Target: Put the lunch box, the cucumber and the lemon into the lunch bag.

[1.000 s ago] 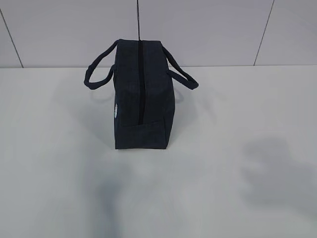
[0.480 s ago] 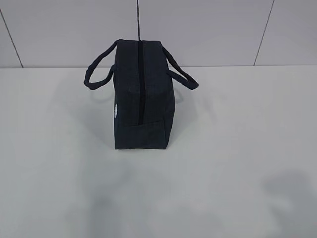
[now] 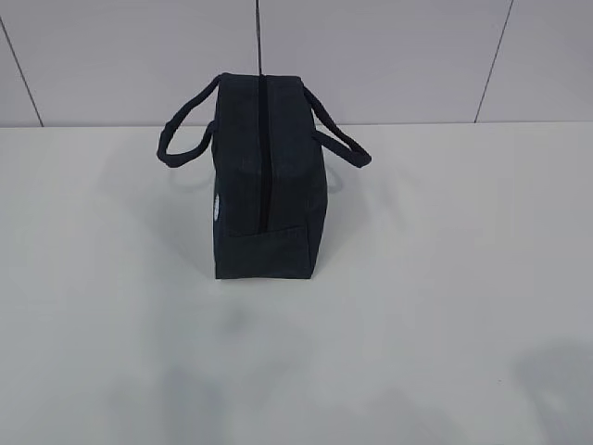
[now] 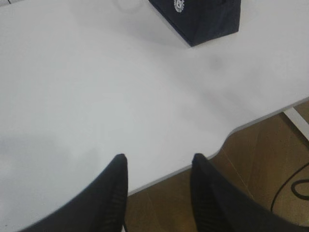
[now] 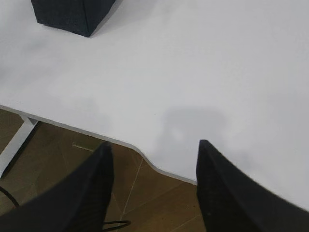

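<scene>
Lunch bag (image 3: 266,178) upright on white table (image 3: 445,278), towards the far side, roughly centre-left in ext. view, narrow end facing the camera. Dark navy fabric; zipper line running up the end face and over the top, looks shut along the visible stretch. Two loop handles, one drooping out to each side – left handle (image 3: 182,130), right handle (image 3: 341,137). Small white round logo (image 3: 216,206) on the left side panel, seen edge-on. Grey panelled wall (image 3: 389,56) behind. Lunch box, cucumber, lemon – not visible in any view.

Left gripper (image 4: 158,162) low in the left wrist view, over the near table edge. Two black fingers apart, moderate gap, nothing between them – only table surface and brown wooden floor (image 4: 260,159) visible through the gap. Bag corner w/ logo at top of that view, well apart from the fingertips. Black cable (image 4: 294,186) on the floor at right.

Right gripper (image 5: 154,145) likewise at the near edge of the table, fingers spread a bit wider than the left pair, empty. Curved cut-out of the table rim between the fingers, floor below. Bag's lower corner at top left of the right wrist view, well apart. White table leg (image 5: 17,140) at left, below the rim.

Neither gripper visible in ext. view; faint shadows only on the table near the bottom edge.
</scene>
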`<state>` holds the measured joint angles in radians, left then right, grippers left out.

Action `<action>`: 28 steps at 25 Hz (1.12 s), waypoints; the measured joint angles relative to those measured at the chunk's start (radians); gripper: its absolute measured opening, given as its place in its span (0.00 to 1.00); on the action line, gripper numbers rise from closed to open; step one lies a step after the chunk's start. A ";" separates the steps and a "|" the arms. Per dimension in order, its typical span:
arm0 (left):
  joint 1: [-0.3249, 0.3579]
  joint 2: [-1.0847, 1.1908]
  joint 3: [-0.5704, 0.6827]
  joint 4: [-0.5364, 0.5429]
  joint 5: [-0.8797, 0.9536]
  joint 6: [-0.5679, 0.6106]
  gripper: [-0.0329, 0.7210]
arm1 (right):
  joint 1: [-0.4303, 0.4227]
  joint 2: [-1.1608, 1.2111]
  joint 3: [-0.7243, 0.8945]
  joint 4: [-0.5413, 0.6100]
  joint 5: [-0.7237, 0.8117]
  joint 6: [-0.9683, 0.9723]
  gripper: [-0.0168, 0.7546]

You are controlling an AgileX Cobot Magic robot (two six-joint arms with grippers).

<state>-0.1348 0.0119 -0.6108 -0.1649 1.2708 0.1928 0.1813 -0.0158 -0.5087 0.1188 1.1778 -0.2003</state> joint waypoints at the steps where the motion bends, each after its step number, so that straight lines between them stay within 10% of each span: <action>1: 0.000 0.000 0.000 0.000 -0.010 -0.001 0.45 | 0.000 0.000 0.002 -0.006 -0.002 0.003 0.57; 28: 0.022 0.000 0.086 0.014 -0.154 -0.001 0.42 | -0.005 0.000 0.011 -0.006 -0.021 0.017 0.57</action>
<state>-0.1132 0.0119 -0.5245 -0.1508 1.1168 0.1920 0.1760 -0.0158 -0.4976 0.1124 1.1572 -0.1837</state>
